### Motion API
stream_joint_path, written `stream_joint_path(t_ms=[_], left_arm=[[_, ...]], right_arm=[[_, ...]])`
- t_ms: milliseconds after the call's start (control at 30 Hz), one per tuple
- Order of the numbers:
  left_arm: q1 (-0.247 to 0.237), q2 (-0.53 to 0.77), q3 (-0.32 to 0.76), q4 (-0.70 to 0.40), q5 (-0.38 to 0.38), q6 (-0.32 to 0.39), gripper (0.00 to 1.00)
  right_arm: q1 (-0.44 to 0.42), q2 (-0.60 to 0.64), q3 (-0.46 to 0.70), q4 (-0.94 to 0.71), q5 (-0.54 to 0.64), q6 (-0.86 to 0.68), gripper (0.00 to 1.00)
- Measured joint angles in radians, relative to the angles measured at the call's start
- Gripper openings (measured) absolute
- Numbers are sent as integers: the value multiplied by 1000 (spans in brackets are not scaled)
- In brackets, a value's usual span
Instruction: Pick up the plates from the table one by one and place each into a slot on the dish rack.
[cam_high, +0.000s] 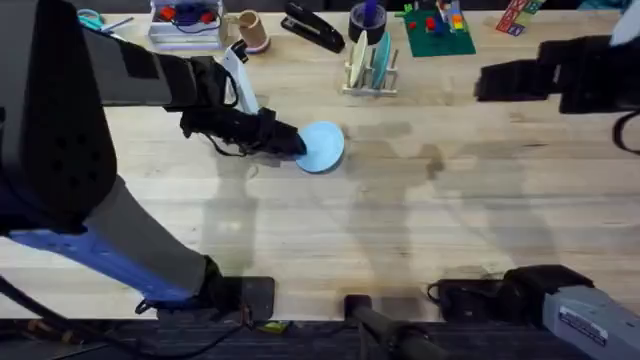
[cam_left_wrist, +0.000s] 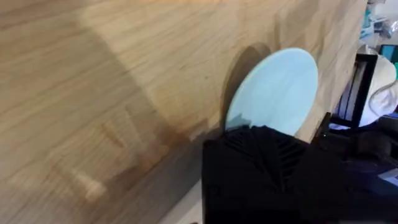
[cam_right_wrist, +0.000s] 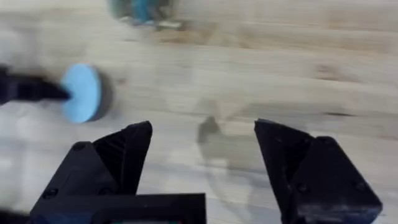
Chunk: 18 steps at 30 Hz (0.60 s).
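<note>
Pale blue, the plate (cam_high: 322, 146) sits at mid-table (cam_high: 400, 220), gripped at its edge by our left gripper (cam_high: 296, 141), seemingly lifted slightly. The dish rack (cam_high: 370, 68) behind already holds plates. Our right gripper (cam_right_wrist: 202, 155) hovers, fingers wide apart, empty.

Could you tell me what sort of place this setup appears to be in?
Probably a robotics lab workbench, not a kitchen: two robot arms work a butcher-block table, with a stapler, toy bricks on a green baseplate and a small dish rack along the back.
</note>
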Motion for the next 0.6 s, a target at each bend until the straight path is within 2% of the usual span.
stream_joint_path(t_ms=[267, 600], left_arm=[[0, 0, 0, 0, 0, 0, 43], [0, 0, 0, 0, -4, -1, 43]], right_arm=[[102, 95, 1, 5, -165, 97, 995], [145, 287, 1, 65, -303, 159, 994]])
